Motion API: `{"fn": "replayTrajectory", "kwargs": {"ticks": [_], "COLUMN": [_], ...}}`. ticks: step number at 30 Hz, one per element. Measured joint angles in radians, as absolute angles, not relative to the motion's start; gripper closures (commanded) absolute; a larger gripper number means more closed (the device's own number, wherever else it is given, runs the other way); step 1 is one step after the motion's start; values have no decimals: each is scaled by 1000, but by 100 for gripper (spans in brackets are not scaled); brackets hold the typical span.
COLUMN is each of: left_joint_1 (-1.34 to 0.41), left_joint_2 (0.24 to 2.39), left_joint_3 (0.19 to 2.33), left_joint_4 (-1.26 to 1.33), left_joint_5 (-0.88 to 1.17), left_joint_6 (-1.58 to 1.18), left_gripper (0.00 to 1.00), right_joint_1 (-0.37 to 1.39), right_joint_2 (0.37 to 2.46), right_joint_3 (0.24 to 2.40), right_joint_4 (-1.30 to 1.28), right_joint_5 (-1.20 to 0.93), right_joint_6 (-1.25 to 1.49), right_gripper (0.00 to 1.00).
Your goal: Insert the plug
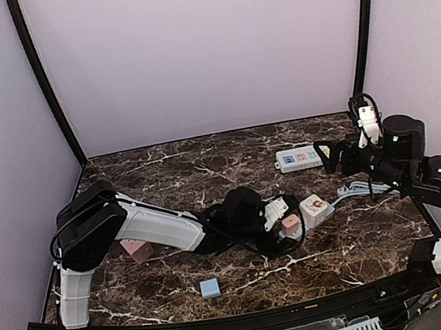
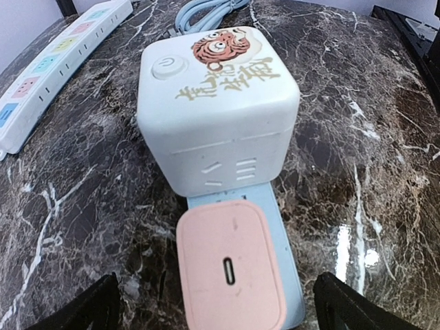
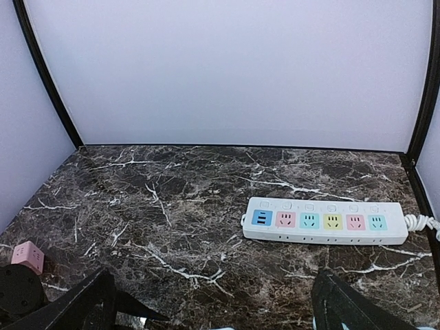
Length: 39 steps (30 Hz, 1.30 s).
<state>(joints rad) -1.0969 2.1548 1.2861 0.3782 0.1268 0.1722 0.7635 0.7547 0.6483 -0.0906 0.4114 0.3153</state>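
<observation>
"Left wrist view: how far along is the job judged to be?"

"Barely begun, it is judged. The pink plug (image 2: 230, 275) is seen lying just before the white cube socket (image 2: 216, 103), whose near slots are left free. Whether it is seated in anything cannot be told. The left gripper (image 2: 223, 300) is spread wide on either side of it, and nothing is held."

"What is added by the other views?"

"The power strip (image 3: 323, 221) is shown whole by the right wrist, with the right gripper (image 3: 213, 302) gaping and empty. A small blue block (image 1: 210, 287) is made out plainly only from the top."
</observation>
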Motion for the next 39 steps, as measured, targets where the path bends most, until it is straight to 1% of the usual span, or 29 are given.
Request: {"fn": "replayTrajectory", "kwargs": {"ticks": [2,4,8,9,10,11,12,13,14,15,17,18,20,22,26,39], "left_joint_1": [-1097,-1097,-1097,-1097,-1097,-1097,-1097,-1098,-1099,-1099,-1098,-1098,-1098,-1098,-1099,-1079], "left_joint_2": [2172,2193,2243,2252,2261,2267,2270,2270,2270,2270,2270,2270,2270,2264,2207,1962], "left_joint_3": [1312,1341,1394,1403,1408,1410,1410,1413,1413,1413,1413,1413,1404,1382,1274,889], "left_joint_4": [362,347,331,325,322,319,322,321,320,321,322,323,338,366,424,532], "left_joint_5": [130,128,116,115,113,113,113,113,113,112,110,108,104,95,56,-183], "left_joint_6": [171,163,137,126,124,117,110,105,104,99,91,90,88,87,88,93], "left_gripper": [2,7,23,29,33,41,46,54,60,69,78,80,88,91,93,94], "right_joint_1": [764,764,764,764,764,764,764,764,764,763,763,763,763,763,763,763], "right_joint_2": [751,746,738,734,732,730,728,728,728,728,728,729,730,731,737,768], "right_joint_3": [648,647,645,643,640,638,636,635,634,633,631,630,630,629,626,625], "right_joint_4": [-89,-89,-89,-87,-86,-86,-85,-83,-82,-81,-81,-80,-80,-75,-67,-51], "right_joint_5": [411,411,411,411,411,411,411,412,412,412,412,412,412,412,412,412], "right_joint_6": [315,315,315,315,315,315,315,315,315,315,315,314,314,313,311,308], "right_gripper": [1,1,1,1,2,1,1,2,1,1,1,1,1,1,1,1]}}
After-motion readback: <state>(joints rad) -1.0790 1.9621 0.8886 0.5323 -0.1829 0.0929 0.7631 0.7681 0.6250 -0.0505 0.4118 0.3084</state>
